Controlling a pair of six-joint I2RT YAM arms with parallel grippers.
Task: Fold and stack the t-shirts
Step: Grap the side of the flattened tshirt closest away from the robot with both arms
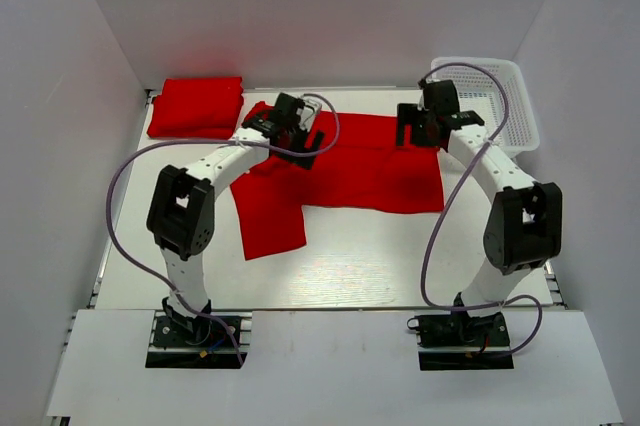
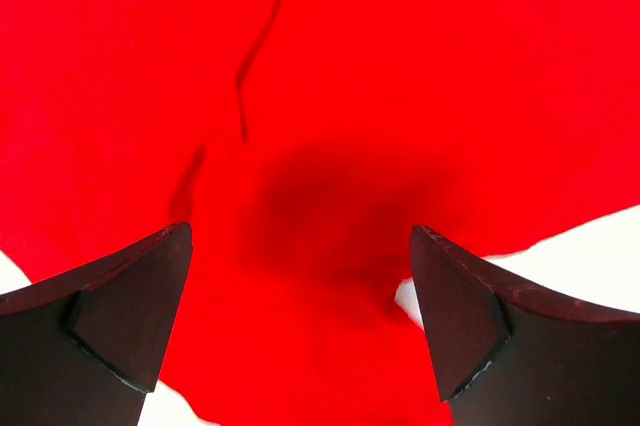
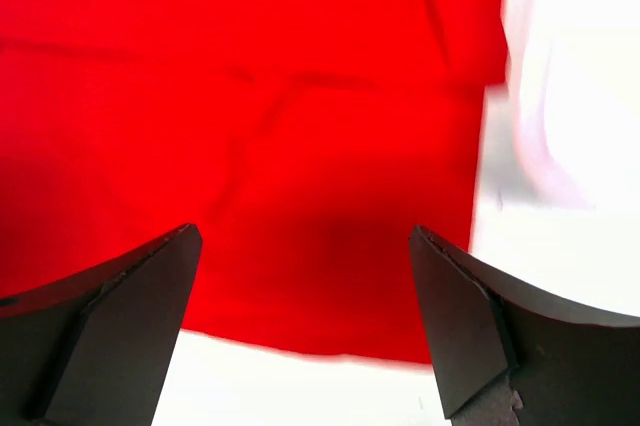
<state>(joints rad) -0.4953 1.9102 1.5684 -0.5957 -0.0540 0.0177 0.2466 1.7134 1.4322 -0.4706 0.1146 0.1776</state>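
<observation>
Nearest the camera, the two arm bases sit on a white plate at the front edge of the bench (image 1: 380, 256), and a purple cable (image 1: 116, 208) loops out from each arm. Beyond a strip of bare white surface lies the spread t-shirt (image 1: 370, 166), opened out flat with shallow creases. One part of it reaches toward the near side on the left, while the rest stretches across the middle toward the right.

The left gripper (image 1: 290, 121) is over the far left part of this shirt. In its wrist view the left gripper (image 2: 300, 236) is released, its dark fingers wide apart with nothing between them. Red cloth (image 2: 350, 96) fills the view below, with white bench showing at the lower corners.

The right gripper (image 1: 420, 126) is over the shirt's far right part. In its wrist view it (image 3: 300, 236) is also released and holds nothing, with the shirt's edge (image 3: 250, 96) beneath it and white bench just beyond.

Farther back, a folded t-shirt (image 1: 197, 106) rests in the far left corner, near the spread one. A white mesh basket (image 1: 528, 116) stands in the far right corner, just beside the right arm.
</observation>
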